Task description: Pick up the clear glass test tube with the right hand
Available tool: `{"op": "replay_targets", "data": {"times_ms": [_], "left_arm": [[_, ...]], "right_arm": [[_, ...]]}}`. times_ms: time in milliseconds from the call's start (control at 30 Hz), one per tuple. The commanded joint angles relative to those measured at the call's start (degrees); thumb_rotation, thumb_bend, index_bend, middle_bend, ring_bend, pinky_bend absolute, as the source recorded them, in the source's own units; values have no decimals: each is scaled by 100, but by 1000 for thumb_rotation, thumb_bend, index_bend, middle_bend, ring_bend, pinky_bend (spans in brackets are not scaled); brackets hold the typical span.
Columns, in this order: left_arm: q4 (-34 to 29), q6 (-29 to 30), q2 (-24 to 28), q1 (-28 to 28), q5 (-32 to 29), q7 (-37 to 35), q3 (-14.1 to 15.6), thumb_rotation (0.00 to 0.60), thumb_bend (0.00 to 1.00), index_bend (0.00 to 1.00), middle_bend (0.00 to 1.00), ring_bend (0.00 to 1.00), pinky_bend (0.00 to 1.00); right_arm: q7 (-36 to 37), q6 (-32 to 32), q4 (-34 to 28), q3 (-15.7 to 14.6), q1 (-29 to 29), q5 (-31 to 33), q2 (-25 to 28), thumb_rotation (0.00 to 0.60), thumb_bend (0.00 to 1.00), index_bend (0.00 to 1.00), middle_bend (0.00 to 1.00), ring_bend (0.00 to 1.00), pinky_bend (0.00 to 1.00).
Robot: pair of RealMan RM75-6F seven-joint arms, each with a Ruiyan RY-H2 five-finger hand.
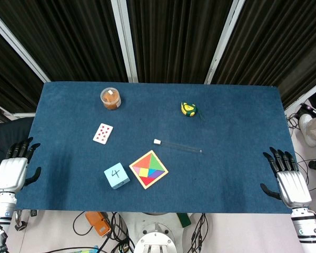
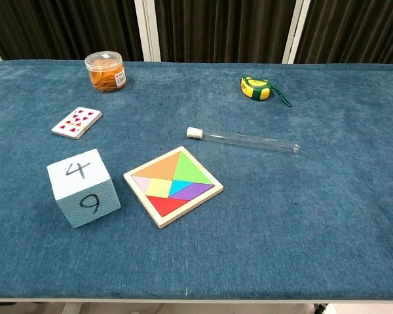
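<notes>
Dark slatted panels with pale struts back a table (image 1: 242,174) covered in blue felt; both hands sit at its near corners in the head view and neither shows in the chest view. At the near right corner the right hand (image 1: 288,176) has its dark fingers spread and pointing away from the robot; it holds nothing and touches none of the objects. At the near left corner the left hand (image 1: 13,168) mirrors it, fingers apart, likewise holding nothing.

Well apart from the right hand, toward the table's middle and a little farther from the robot, lies the clear glass test tube (image 1: 181,147) (image 2: 249,139); it rests flat on the felt, its white stopper (image 1: 157,142) (image 2: 195,132) at the end farthest from that hand. Beyond the tube from the right hand sits a coloured tangram puzzle (image 1: 148,169) (image 2: 173,186), near the stoppered end but not touching it; further toward the left hand stands a pale blue number cube (image 1: 116,175) (image 2: 85,187), showing 4 on top. A playing card (image 1: 102,133) (image 2: 77,122) lies ahead of the cube; a jar of rubber bands (image 1: 110,98) (image 2: 106,71) stands near the far edge; a yellow-green tape measure (image 1: 188,109) (image 2: 256,87) lies past the tube, far ahead of the right hand.
</notes>
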Motion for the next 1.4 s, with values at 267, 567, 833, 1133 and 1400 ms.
{"op": "replay_targets", "data": {"times_ms": [267, 567, 833, 1133, 1400], "left_arm": [[-17, 27, -3, 13, -2, 18, -1, 600, 373, 138, 0, 0, 37], [-41, 26, -19, 13, 28, 46, 19, 600, 372, 138, 0, 0, 37], [-111, 53, 10, 51, -32, -23, 2, 600, 373, 138, 0, 0, 37], [-130, 11, 67, 53, 32, -86, 49, 600, 373, 138, 0, 0, 37], [-159, 9, 95, 69, -11, -164, 32, 600, 373, 138, 0, 0, 37]], "right_arm": [[-22, -19, 23, 52, 23, 76, -80, 600, 337, 202, 108, 0, 0], [-209, -1195, -662, 423, 656, 1068, -3, 600, 337, 279, 206, 3, 0], [-2123, -2304, -1137, 1139, 2130, 3128, -770, 600, 337, 374, 283, 59, 0], [-3084, -1966, -525, 1640, 3350, 4472, -2495, 600, 343, 485, 345, 100, 0], [-3391, -1876, 482, 1829, 4056, 5100, -3410, 600, 344, 484, 359, 110, 0]]}}
